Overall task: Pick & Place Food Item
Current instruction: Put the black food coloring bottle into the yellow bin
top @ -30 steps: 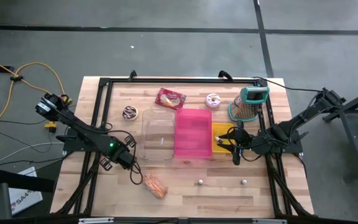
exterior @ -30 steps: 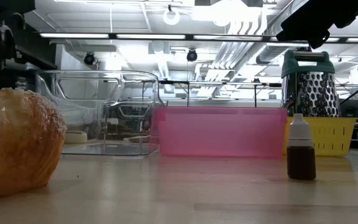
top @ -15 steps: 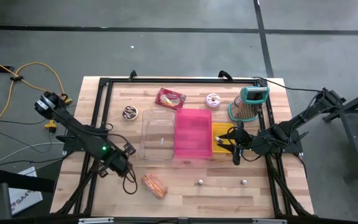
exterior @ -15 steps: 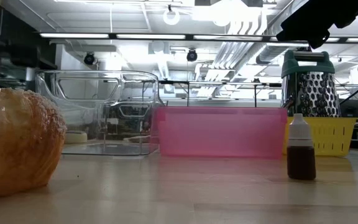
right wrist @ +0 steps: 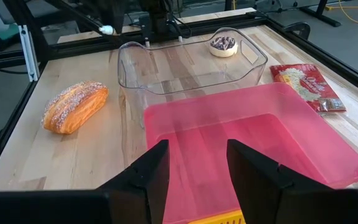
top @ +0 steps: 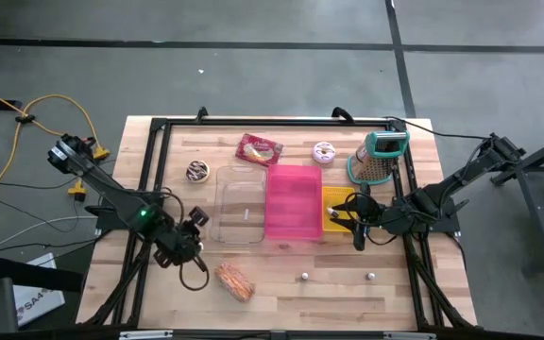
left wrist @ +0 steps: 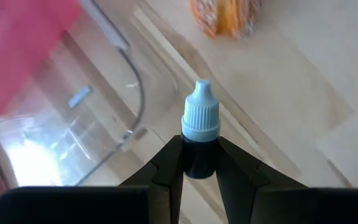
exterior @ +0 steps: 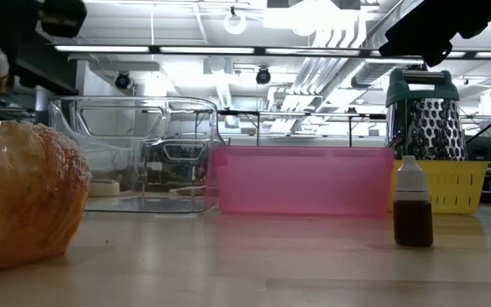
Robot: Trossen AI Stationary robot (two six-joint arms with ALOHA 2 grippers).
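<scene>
L gripper point(left wrist: 199, 163) pinches dropper bottle point(left wrist: 200, 134) by its body only, near pastry point(top: 235, 280); could slip. R gripper point(right wrist: 196, 163) fingers spread, idle over pink bin point(right wrist: 260, 134).

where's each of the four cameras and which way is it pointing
High view: above, looking straight down on the wooden table and both dark arms.
Low view: at tabletop height, looking level past the sugared orange pastry; arm parts show at top.
Left wrist view: past the left gripper, shut on a small white-capped dropper bottle.
Right wrist view: past the open right gripper over the pink plastic bin.
Shared: all show the clear plastic bin.
</scene>
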